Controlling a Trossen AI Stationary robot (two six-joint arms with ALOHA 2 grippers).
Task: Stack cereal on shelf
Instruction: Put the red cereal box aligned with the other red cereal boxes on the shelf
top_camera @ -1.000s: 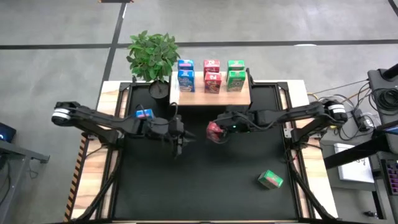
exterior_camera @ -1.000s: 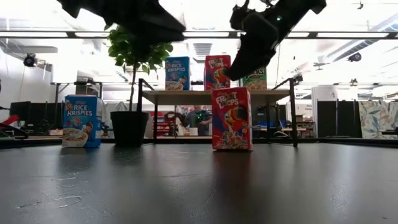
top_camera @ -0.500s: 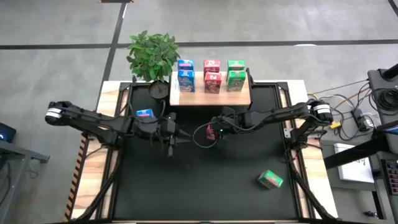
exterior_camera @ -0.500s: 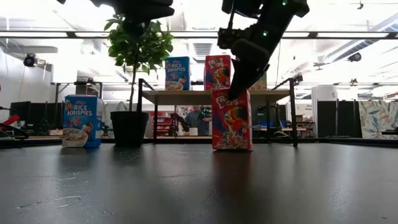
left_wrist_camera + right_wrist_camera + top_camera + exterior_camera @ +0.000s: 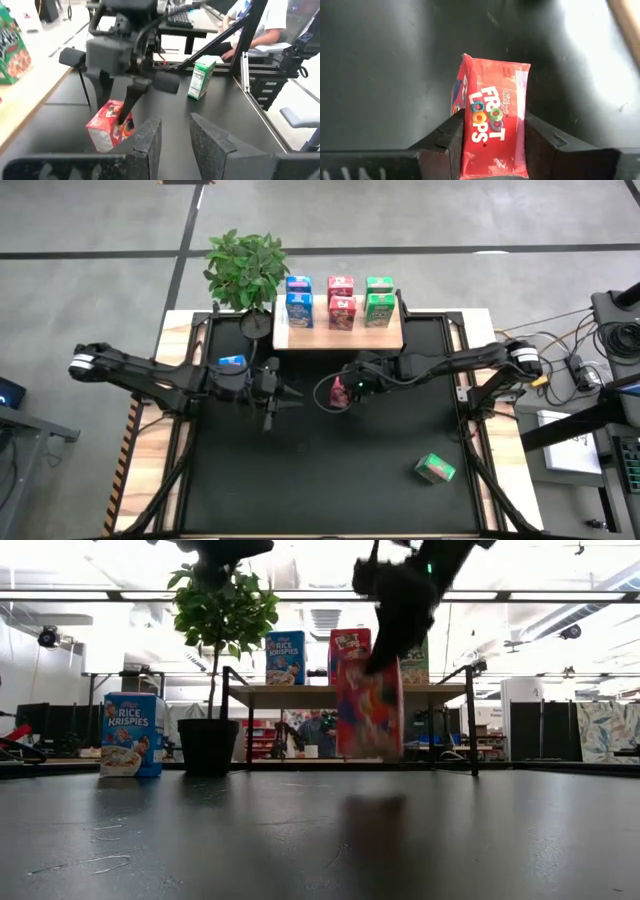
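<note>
My right gripper (image 5: 345, 391) is shut on a red-pink cereal carton (image 5: 339, 392) over the middle of the black mat, in front of the shelf (image 5: 338, 336). The carton also shows in the low view (image 5: 368, 705) and in the right wrist view (image 5: 492, 125). Blue, red and green cartons (image 5: 340, 300) stand on the light-wood shelf. A blue carton (image 5: 232, 363) stands upright on the mat at the left. A green carton (image 5: 435, 470) stands on the mat at the near right. My left gripper (image 5: 272, 395) hangs open and empty, left of the red carton. My right gripper pinches the red-pink carton between its two fingers, one on each broad face (image 5: 466, 135) near the top end. The fingers (image 5: 400, 600) come from above, slanting down from the table's right. The carton hangs below them, a little tilted (image 5: 110, 132), clear of the mat.
A potted plant (image 5: 245, 265) stands at the far left, beside the shelf. The shelf's dark legs (image 5: 470, 725) stand behind the held carton. Bare black mat (image 5: 330, 470) lies toward the near edge. A person sits beyond the table (image 5: 265, 25).
My right gripper has come down onto the top of the red-pink carton, taken hold of it and raised it a little off the mat; the carton now hangs slightly tilted. My left gripper has drawn back toward the table's left edge.
</note>
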